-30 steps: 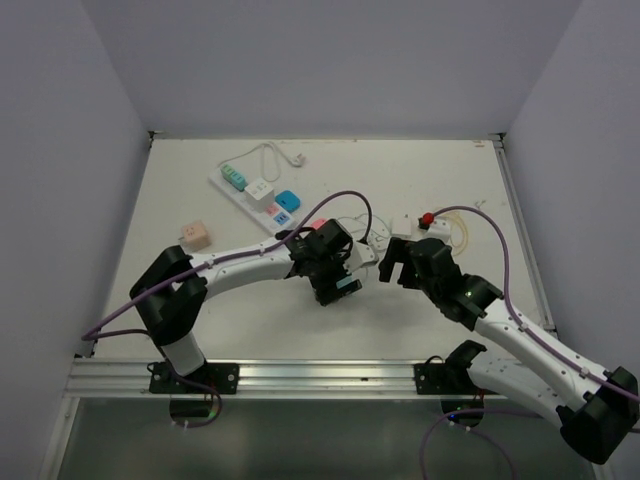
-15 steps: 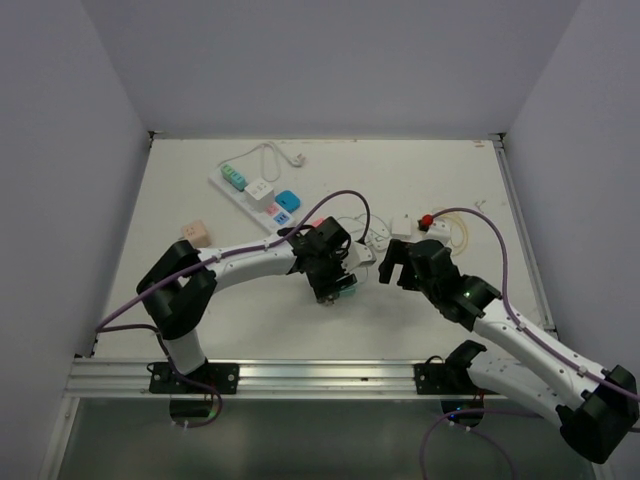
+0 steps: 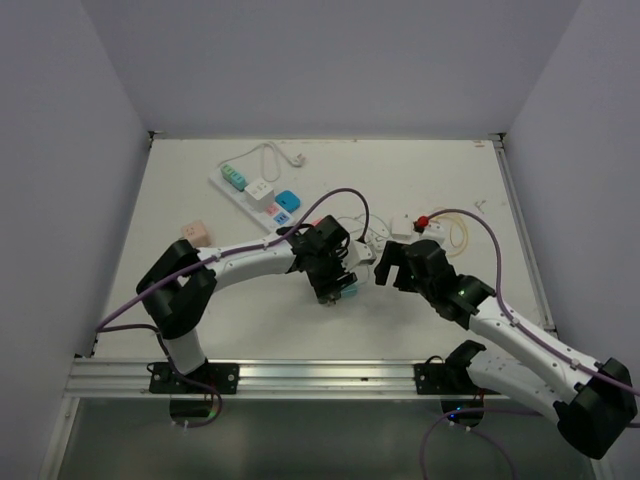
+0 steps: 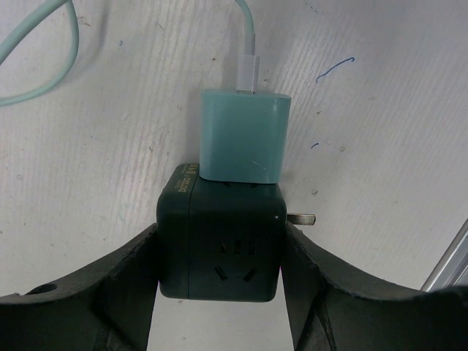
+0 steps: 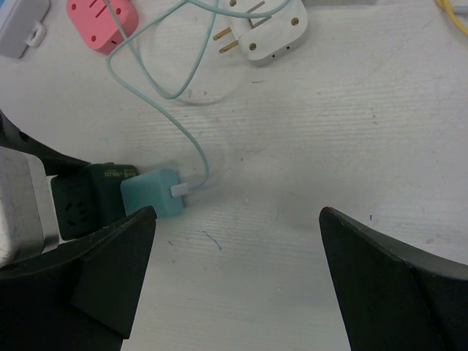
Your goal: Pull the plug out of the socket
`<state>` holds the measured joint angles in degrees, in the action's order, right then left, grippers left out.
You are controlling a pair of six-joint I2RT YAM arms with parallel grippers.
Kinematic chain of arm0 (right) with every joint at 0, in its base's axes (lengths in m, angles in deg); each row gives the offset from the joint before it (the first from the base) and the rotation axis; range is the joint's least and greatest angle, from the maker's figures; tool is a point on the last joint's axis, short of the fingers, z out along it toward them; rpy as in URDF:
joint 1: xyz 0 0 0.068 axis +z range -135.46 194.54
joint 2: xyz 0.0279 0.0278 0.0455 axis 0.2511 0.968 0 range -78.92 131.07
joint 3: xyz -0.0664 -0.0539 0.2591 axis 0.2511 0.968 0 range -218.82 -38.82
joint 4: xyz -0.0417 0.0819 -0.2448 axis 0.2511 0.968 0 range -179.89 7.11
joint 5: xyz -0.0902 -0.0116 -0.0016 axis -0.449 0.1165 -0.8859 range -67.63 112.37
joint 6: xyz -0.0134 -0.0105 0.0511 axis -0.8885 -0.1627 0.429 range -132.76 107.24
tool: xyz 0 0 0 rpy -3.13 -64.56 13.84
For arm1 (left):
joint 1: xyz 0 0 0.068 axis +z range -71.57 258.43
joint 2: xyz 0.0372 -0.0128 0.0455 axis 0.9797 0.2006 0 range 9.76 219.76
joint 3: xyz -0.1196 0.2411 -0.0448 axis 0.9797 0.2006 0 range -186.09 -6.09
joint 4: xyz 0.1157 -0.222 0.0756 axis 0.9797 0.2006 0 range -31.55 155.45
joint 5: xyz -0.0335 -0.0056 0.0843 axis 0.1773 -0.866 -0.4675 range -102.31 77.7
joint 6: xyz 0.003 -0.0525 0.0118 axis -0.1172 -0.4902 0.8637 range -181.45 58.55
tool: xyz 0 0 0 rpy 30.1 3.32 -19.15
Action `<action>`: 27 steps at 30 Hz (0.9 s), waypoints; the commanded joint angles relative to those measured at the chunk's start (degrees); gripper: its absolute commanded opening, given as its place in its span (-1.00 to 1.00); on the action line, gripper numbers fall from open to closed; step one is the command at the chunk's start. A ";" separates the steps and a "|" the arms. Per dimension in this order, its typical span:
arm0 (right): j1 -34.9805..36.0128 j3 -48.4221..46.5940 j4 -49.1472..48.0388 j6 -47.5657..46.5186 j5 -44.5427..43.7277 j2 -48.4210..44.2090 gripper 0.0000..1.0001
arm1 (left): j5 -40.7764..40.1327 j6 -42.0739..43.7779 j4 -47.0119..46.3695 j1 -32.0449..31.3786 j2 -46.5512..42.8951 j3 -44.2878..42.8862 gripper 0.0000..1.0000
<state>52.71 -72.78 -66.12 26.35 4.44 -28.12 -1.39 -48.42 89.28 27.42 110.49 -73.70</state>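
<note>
Left wrist view: teal plug sitting in dark green cube socket, mid-table; L tool clamping cube's sides. R tool hanging wide apart beside plug. Risk: off-axis pull tilting cube out of grip; cable snagging. Rail lying near; bare room opening toward R arm.

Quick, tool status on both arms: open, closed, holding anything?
Left tool: closed on the dark green cube adapter, which has the teal charger plugged into it.
Right tool: open, holding nothing.
</note>
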 commanded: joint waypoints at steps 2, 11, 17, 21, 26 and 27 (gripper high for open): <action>-0.12 2.04 -5.83 3.07 5.27 1.48 0.94 | 2.35 -1.34 -4.55 0.29 -3.77 1.16 -0.69; -0.20 5.65 -18.22 10.36 17.74 4.91 0.91 | 0.60 -11.61 -14.21 0.55 -16.50 11.08 -1.00; -0.20 5.31 -25.96 13.18 24.08 8.16 0.88 | -0.19 -22.06 -21.50 0.47 -25.65 19.25 -1.00; -0.12 4.51 -28.34 13.53 25.48 9.92 0.85 | -2.30 -27.44 -26.95 0.55 -29.71 23.49 -1.00; -0.12 3.98 -32.47 14.94 28.12 12.47 0.72 | -3.18 -31.84 -29.86 0.47 -31.73 25.43 -1.00; -0.12 3.90 -33.08 15.20 28.74 13.17 0.67 | -3.97 -32.28 -30.56 0.47 -31.82 25.60 -1.00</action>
<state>52.71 -67.10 -93.59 39.82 29.86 -15.94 -3.59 -75.74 67.55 27.69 80.90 -48.28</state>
